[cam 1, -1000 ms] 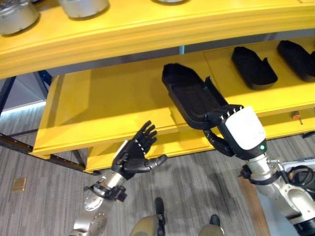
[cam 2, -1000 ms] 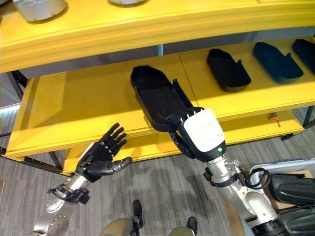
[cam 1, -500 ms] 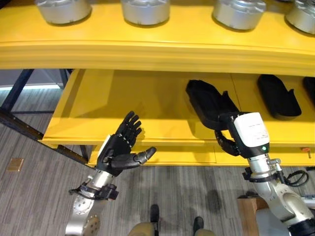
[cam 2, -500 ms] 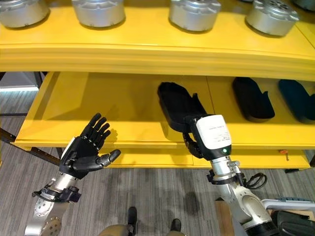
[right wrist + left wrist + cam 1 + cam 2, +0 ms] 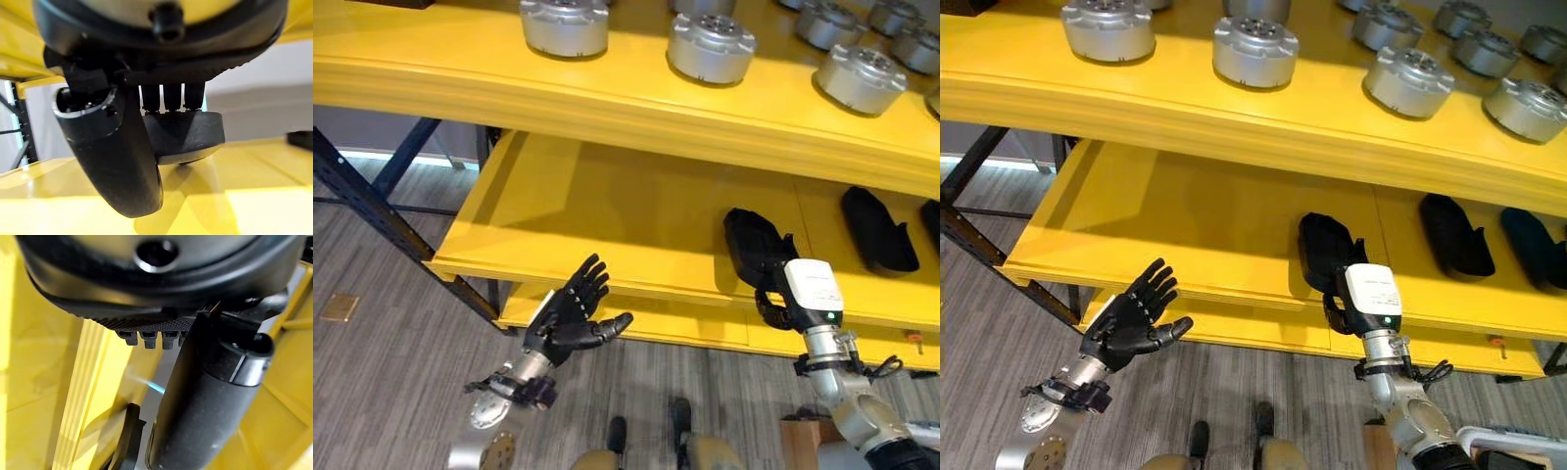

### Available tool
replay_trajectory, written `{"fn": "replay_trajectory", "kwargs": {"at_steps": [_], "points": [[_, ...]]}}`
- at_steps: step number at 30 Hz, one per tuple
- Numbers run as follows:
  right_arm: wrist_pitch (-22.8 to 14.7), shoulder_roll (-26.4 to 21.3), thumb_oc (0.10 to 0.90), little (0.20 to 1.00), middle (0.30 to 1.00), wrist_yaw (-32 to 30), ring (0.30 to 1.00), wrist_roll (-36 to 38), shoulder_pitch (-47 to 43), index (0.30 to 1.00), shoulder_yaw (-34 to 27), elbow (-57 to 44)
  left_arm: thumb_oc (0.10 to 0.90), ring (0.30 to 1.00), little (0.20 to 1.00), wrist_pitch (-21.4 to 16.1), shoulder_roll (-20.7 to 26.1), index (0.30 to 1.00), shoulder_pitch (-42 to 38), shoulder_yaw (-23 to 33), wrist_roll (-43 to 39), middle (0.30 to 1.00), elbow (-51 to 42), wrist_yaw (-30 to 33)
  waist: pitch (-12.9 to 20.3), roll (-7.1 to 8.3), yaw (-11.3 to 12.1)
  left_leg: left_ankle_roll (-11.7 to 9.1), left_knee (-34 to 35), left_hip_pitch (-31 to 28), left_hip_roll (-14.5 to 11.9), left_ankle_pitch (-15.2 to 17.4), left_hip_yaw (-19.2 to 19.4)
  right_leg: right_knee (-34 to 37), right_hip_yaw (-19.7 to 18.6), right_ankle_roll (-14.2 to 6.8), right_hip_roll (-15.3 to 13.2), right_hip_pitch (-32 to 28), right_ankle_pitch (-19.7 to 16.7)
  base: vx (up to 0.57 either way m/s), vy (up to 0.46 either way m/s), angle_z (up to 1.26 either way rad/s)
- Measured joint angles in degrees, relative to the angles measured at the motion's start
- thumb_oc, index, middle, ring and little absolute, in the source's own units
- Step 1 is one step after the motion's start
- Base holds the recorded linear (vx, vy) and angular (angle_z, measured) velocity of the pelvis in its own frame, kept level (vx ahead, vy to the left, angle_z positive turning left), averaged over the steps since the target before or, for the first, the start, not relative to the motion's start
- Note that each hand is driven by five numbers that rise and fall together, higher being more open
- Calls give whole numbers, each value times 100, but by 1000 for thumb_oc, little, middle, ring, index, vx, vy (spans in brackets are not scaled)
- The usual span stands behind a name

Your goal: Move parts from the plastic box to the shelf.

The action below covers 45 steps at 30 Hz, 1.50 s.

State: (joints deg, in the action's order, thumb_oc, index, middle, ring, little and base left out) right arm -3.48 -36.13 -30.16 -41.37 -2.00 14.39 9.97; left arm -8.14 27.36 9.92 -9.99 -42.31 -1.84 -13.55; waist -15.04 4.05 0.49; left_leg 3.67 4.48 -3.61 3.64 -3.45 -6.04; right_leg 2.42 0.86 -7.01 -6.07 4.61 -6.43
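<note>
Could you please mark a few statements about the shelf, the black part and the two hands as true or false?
1. The right hand grips a black part at the middle shelf. True.
2. The left hand is closed round a silver part. False: its fingers are spread and it holds nothing, in front of the shelf edge.
3. Round silver parts stand on the top shelf. True.
4. The held part is the one black part on the middle shelf. False: other black parts lie further right.
5. The held part is at the far left end of the middle shelf. False: bare yellow board lies to its left.
</note>
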Motion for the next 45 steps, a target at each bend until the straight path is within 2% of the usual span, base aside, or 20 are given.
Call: {"fn": "replay_trajectory", "kwargs": {"at_steps": [2,3,5,7,9,13,20,25,27,29,33,40,45], "points": [[-2,-9,400,300,300,170,300,118,-45,300,94,0,900,1000,1000,68,9,1000,152,-9,41,1000,-12,203,81,107,55,-106,-1,-110,101,71,-96,283,124,111,-83,-515,-364,110,-68,27],[-6,-27,400,300,300,224,300,117,-137,300,116,12,900,1000,1000,71,-33,1000,201,16,40,1000,-9,249,79,98,170,-167,-3,-144,91,119,-36,267,114,198,-72,-520,-226,88,-48,-1],[26,-61,400,300,300,304,300,118,-298,300,173,65,900,1000,1000,83,-123,1000,259,1,41,1000,-16,305,112,-52,134,-193,-4,-152,-45,110,-45,267,207,260,48,-576,-186,66,-39,13],[10,-100,400,300,300,408,300,115,-457,300,194,176,900,1000,1000,78,-158,1000,240,2,39,1000,-136,303,126,-79,138,-236,-3,-186,-166,110,98,267,299,294,159,-631,-164,89,-69,13],[12,-120,400,300,300,458,300,112,-571,300,199,274,900,1000,1000,78,-164,1000,173,1,38,1000,-168,307,125,-82,137,-330,0,-237,-238,172,111,269,317,380,228,-693,-102,71,-61,9],[10,-140,400,300,300,518,300,113,-712,300,283,536,900,1000,1000,78,-165,1000,155,5,37,1000,-169,362,130,-86,146,-388,14,-288,-315,227,136,271,352,434,298,-768,-36,39,-45,0],[152,-130,400,300,300,726,300,214,-752,300,570,1042,900,1000,1000,96,-166,1000,203,1,34,1000,-169,455,131,-98,168,-434,3,-259,-382,197,165,272,376,519,352,-713,-68,25,-43,0],[149,-66,400,300,300,744,300,333,-1100,300,793,1743,900,1000,1000,188,-165,1000,188,-3,0,1000,-168,435,129,-119,197,-453,1,-264,-386,184,168,272,389,517,354,-720,-72,-1,-40,0],[186,-21,400,300,300,777,300,382,-1435,300,875,2230,900,1000,1000,199,-157,1000,121,-22,-1,1000,-151,437,109,-206,280,-469,1,-260,-383,172,166,274,399,516,346,-719,-72,-21,-19,3],[316,-21,400,300,300,836,300,450,-1479,300,875,2254,900,1000,1000,200,-158,1000,86,-64,-2,1000,-157,428,117,-295,333,-469,2,-257,-381,172,140,273,426,516,345,-725,-71,-32,-30,6],[244,-5,400,300,300,854,300,543,-1749,300,995,2662,900,1000,1000,204,-148,1000,35,-149,-9,1000,-157,391,115,-425,422,-476,2,-255,-386,166,138,273,433,517,348,-725,-70,-10,-11,1],[265,2,400,300,300,1036,300,895,-2365,300,1018,3164,900,1000,1000,281,-92,1000,-185,-214,-13,1000,-154,430,80,-500,396,-481,-4,-37,-373,109,169,272,430,523,326,-496,-104,-107,23,-3],[196,4,400,300,300,1088,300,1016,-2782,300,1023,3363,900,1000,1000,280,-92,1000,-325,-327,-31,1000,-151,408,-5,-652,298,-452,-3,70,-368,84,216,274,437,526,313,-367,-175,-12,10,-4]]}}
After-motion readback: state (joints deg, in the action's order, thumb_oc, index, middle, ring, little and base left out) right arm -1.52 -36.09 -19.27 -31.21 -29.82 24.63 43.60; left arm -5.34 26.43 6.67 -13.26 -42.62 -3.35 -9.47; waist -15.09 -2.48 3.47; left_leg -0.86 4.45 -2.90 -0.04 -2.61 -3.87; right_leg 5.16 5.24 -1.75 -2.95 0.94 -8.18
